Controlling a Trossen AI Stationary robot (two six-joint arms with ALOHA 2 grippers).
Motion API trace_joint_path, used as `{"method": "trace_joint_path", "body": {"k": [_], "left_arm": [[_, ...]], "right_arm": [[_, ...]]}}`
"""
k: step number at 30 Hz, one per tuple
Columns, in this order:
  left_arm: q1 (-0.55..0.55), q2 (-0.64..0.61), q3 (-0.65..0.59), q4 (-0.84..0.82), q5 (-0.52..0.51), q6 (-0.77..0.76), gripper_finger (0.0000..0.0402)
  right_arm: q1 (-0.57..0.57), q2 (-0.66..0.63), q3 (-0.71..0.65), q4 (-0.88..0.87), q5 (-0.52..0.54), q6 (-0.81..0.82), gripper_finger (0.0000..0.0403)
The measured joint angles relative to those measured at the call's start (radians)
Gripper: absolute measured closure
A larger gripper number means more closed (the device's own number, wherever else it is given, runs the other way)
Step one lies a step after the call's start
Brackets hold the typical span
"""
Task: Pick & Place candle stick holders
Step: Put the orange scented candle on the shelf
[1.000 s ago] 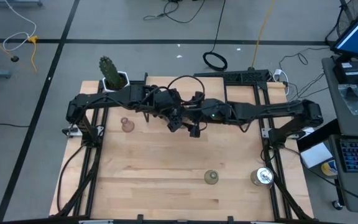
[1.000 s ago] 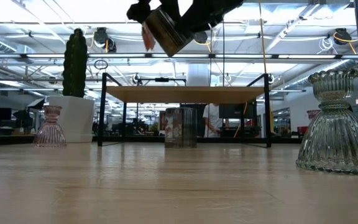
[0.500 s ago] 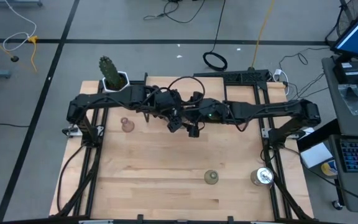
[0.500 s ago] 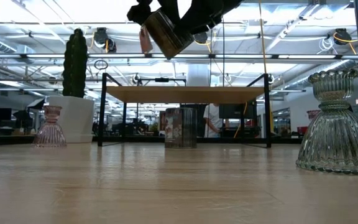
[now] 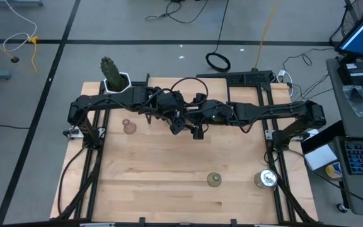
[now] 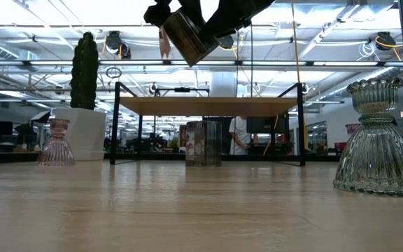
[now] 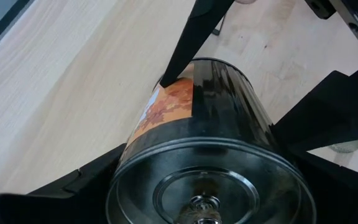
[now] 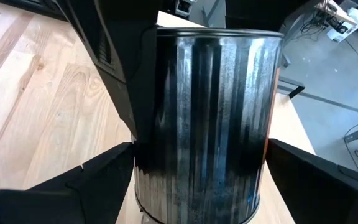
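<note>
**Metal holder held aloft between both grippers**

A silvery metal candle stick holder (image 6: 187, 35) is held in the air above the middle of the bench (image 5: 169, 183), toward its far side. In the low view it is seen tilted, well clear of the wood. In the left wrist view the cylinder (image 7: 204, 143) is seen end-on, filling the space between the left gripper (image 7: 197, 186) fingers, which are spread wide around it and pressed to its sides; an orange label is seen on its wall. In the right wrist view the ribbed wall of the same holder (image 8: 207, 118) is bracketed by the right gripper (image 8: 197, 180), whose fingers are likewise spread wide on either side of it. Whether the right fingers actually touch the metal cannot be told. From above, the two grippers are seen meeting at one spot, left (image 5: 178, 123) and right (image 5: 197, 129).

Other holders are left standing on the bench: a pinkish glass one (image 5: 129, 127) near the left arm's base, an olive-green one (image 5: 214, 180) and a second silvery cylinder (image 5: 266, 179) toward the near right. A potted cactus (image 5: 113, 75) is set at the far left corner.
</note>
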State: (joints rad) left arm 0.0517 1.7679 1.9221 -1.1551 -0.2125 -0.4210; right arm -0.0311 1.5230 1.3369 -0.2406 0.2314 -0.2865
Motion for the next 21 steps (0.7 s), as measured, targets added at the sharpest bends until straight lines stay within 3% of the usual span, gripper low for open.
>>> {"method": "trace_joint_path", "body": {"k": [21], "left_arm": [[0.000, -0.001, 0.000, -0.004, 0.002, -0.002, 0.0042]], "right_arm": [[0.013, 0.000, -0.002, 0.010, 0.000, -0.014, 0.0047]]}}
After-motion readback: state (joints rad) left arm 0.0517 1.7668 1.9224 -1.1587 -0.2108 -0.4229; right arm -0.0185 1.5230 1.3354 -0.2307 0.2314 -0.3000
